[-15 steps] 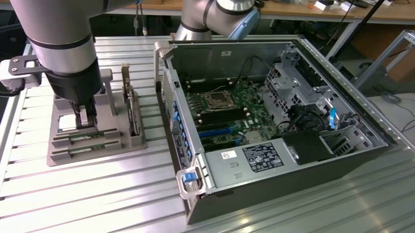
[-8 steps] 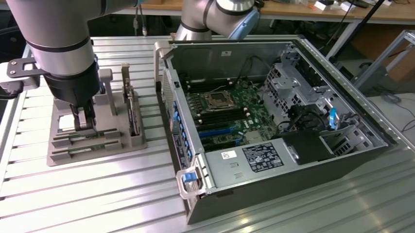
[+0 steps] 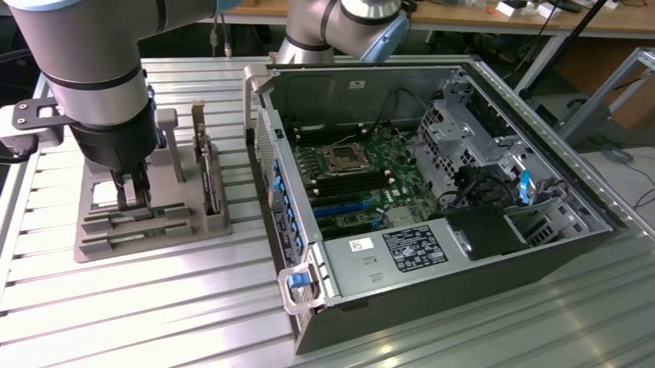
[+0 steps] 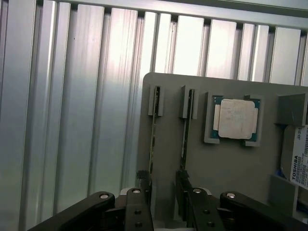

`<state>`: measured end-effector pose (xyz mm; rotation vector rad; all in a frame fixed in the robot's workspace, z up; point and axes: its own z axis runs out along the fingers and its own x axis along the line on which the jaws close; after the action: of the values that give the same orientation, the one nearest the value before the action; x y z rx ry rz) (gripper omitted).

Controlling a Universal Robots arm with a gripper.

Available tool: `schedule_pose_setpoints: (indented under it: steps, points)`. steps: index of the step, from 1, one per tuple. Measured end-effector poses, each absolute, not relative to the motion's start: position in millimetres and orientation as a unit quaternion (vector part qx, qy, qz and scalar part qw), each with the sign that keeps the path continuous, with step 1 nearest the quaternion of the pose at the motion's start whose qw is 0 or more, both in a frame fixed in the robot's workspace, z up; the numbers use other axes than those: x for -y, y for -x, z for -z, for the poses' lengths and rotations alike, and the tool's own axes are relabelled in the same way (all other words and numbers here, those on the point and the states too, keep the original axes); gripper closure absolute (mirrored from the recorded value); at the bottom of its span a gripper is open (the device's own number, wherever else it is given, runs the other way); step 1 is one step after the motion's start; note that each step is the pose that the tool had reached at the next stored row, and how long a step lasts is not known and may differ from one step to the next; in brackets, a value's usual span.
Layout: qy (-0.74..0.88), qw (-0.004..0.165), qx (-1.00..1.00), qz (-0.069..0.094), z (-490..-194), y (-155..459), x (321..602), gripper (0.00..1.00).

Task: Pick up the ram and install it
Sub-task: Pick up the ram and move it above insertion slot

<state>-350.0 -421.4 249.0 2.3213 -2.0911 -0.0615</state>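
Observation:
Two rams stand on edge in the slots of a grey holder tray (image 4: 168,159): one ram (image 4: 153,139) and a second ram (image 4: 186,134) beside it. My gripper (image 4: 162,191) is open, with a black finger (image 4: 142,195) by the near end of the first stick and the other finger (image 4: 182,190) by the near end of the second. Nothing is held between them. In the exterior view my gripper (image 3: 133,195) reaches down into the tray (image 3: 103,249) on the exterior view's left.
A square silver processor (image 4: 237,119) and a hard drive (image 4: 297,161) share the tray. An open computer case (image 3: 430,253) with its motherboard (image 3: 369,184) exposed lies to the exterior view's right, on a ribbed aluminium table (image 3: 153,314). An expansion card (image 3: 210,176) stands upright between arm and case.

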Motion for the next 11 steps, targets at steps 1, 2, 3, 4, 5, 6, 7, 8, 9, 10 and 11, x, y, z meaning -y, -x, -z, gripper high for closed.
schedule_pose_setpoints:
  steps: [1,2,3,4,5,6,7,8,9,10,11]
  points:
    - [-0.743,0.008,0.669,0.02,-248.0,350.1,421.4,0.64]
    - [-0.743,0.008,0.669,0.02,-246.6,350.1,421.4,0.64]
    - [-0.743,0.008,0.669,0.02,-245.5,350.0,421.4,0.64]
    - [-0.743,0.008,0.669,0.02,-243.7,350.0,421.4,0.64]
    - [-0.743,0.008,0.669,0.02,-242.1,350.0,421.4,0.64]
    - [-0.743,0.008,0.669,0.02,-240.1,350.0,421.4,0.64]
    - [-0.743,0.008,0.669,0.02,-238.9,350.0,421.4,0.64]
    - [-0.743,0.008,0.669,0.02,-237.5,350.1,421.4,0.64]
    - [-0.743,0.008,0.669,0.02,-236.6,350.2,421.4,0.64]
    - [-0.743,0.008,0.669,0.02,-235.7,350.5,421.6,0.64]
    - [-0.743,0.008,0.669,0.02,-235.0,351.0,422.0,0.64]
